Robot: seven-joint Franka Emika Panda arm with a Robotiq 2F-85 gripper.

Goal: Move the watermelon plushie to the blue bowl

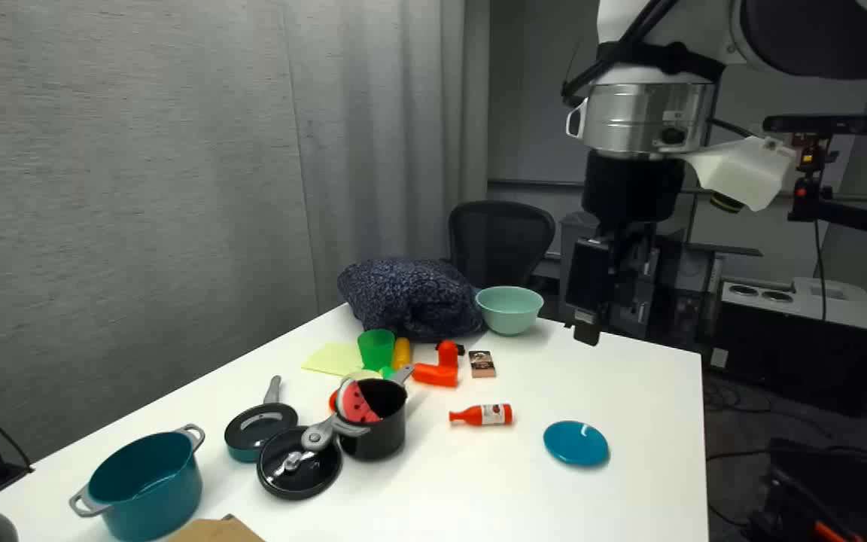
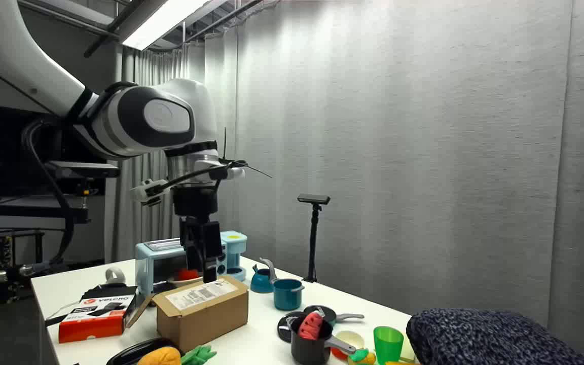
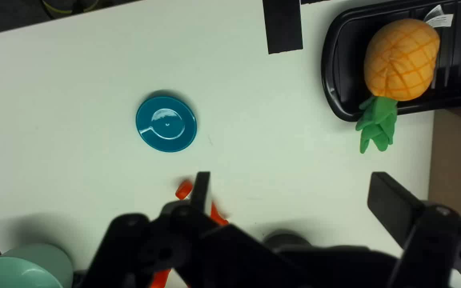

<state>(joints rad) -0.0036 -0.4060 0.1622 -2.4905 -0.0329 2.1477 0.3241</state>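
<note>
White tabletop (image 1: 471,489), watermelon plushie (image 1: 354,403) in a black pot (image 1: 379,439), blue bowl (image 1: 509,321) well apart, gripper (image 3: 293,195) above, jaws wide and empty.

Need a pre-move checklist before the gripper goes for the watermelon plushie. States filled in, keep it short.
1. Gripper open, holding nothing: ok.
2. Watermelon plushie located: ok, in the black pot, part of it above the rim.
3. Gripper lined up over the plushie: not ok, off to one side in both exterior views.
4. Plushie seen in the wrist view: not ok, doesn't show there.
5. Blue bowl upright: ok.
6. Bottom of the bowl's inside clear: cannot tell.
</note>
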